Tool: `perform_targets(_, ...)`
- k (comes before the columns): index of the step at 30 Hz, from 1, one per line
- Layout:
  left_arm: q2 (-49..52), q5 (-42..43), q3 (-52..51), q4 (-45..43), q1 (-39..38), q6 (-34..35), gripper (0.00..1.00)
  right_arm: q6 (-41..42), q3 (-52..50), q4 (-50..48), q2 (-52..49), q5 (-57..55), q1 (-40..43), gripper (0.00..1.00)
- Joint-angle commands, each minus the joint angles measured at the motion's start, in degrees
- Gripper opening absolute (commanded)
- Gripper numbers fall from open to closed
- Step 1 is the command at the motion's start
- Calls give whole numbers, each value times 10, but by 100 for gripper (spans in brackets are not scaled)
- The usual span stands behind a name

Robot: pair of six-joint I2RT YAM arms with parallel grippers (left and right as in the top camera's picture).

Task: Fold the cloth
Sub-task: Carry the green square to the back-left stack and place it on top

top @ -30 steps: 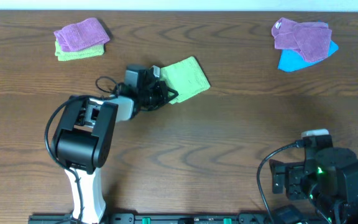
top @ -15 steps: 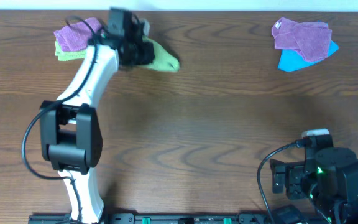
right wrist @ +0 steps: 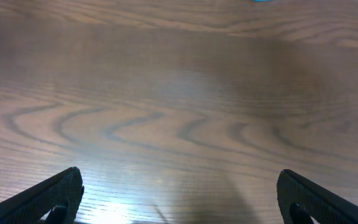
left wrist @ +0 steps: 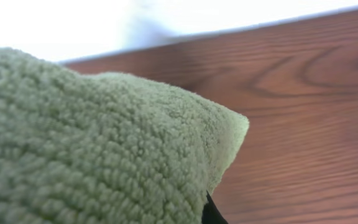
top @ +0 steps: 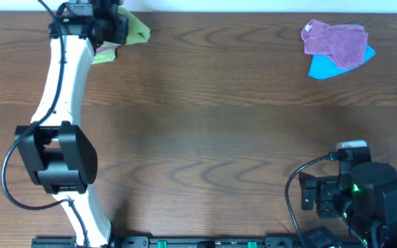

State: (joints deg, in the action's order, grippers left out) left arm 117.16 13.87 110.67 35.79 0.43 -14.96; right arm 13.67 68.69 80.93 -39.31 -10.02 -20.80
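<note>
The lime-green cloth (top: 136, 29) hangs bunched from my left gripper (top: 113, 25) at the far left back of the table, close to the back edge. It fills the left wrist view (left wrist: 92, 143) as fuzzy green pile, and only one black fingertip (left wrist: 210, 215) shows under it. The left gripper is shut on the cloth. The white tag is hidden. My right gripper (right wrist: 182, 199) is open and empty, high over bare wood at the front right; its arm (top: 353, 196) rests there.
A paler yellow-green folded towel (top: 104, 57) with a purple towel (top: 106, 48) on it lies partly under the left arm. Purple towels (top: 335, 40) over a blue cloth (top: 320, 67) lie at the back right. The table's back edge (top: 253, 11) runs right behind the cloth.
My left arm has swung the cloth from the table's left middle up and leftward to the back edge, over the purple and yellow-green stack. The right arm has not moved.
</note>
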Motion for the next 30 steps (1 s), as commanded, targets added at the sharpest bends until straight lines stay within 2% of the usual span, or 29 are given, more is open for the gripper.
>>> perform_targets(1,-5,-35,17,-25,17,-81,5,23,-2,-2,-1,0,3,99)
perform_targets(6,-3,-59,17,-97,37,-132,6,50,-2,-1,-1,9,3,99)
perform_targets(12,22,-57,17,-156,65,-134,6,84,-2,3,-1,13,3,99)
perform_targets(22,87,-30,17,-159,88,-134,5,117,-2,5,-19,15,3,99)
perform_targets(30,92,-35,17,-127,90,-134,6,120,-2,1,-40,14,3,99)
